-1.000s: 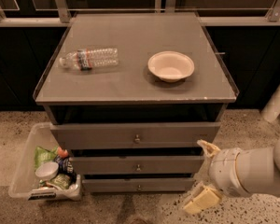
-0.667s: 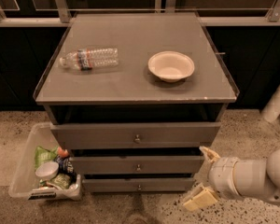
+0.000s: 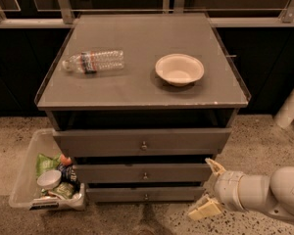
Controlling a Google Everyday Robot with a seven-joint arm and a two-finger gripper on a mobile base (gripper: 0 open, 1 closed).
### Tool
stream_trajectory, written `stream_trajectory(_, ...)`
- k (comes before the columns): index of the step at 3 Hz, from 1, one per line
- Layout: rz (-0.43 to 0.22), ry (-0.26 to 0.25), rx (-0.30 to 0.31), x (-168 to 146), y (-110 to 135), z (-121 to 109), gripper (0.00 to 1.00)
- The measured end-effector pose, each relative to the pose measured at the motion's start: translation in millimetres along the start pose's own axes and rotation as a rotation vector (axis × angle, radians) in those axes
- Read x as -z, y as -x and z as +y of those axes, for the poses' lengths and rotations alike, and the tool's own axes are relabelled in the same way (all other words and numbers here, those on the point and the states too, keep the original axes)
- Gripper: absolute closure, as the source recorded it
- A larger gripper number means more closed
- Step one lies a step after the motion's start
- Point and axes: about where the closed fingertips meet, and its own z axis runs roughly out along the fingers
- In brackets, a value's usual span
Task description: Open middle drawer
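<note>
The grey cabinet has three drawers, each with a small round metal knob. The middle drawer [image 3: 142, 173] sits between the taller top drawer [image 3: 143, 141] and the slim bottom drawer [image 3: 146, 194]; its knob [image 3: 145, 176] is at centre. All three fronts stand slightly stepped out. My gripper [image 3: 209, 188] is low at the right, by the middle drawer's right end, well right of the knob. Its two cream fingers [image 3: 205, 209] are spread apart and hold nothing.
A clear plastic water bottle [image 3: 94, 61] lies on the cabinet top [image 3: 137, 89] beside a cream bowl [image 3: 179, 69]. A clear bin [image 3: 24, 180] with snack items stands on the floor at the cabinet's left. A white post [image 3: 291, 104] stands at the right.
My arm has moved down and slightly to the left. The gripper stays near the drawers' right edge. The drawers have not moved.
</note>
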Motion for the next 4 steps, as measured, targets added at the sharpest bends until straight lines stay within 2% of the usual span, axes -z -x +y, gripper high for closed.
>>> stream_trajectory(1,-0.052,-0.025,-0.010,-17,-5,-4,0.00)
stream_trajectory(2,-0.107,-0.017,-0.017,-61,-19,-13,0.00)
stream_trajectory(3,-0.087,0.039,-0.045,-123,-47,-20,0.00)
stream_trajectory(4,-0.086,0.052,-0.034,-125,-44,-16,0.00)
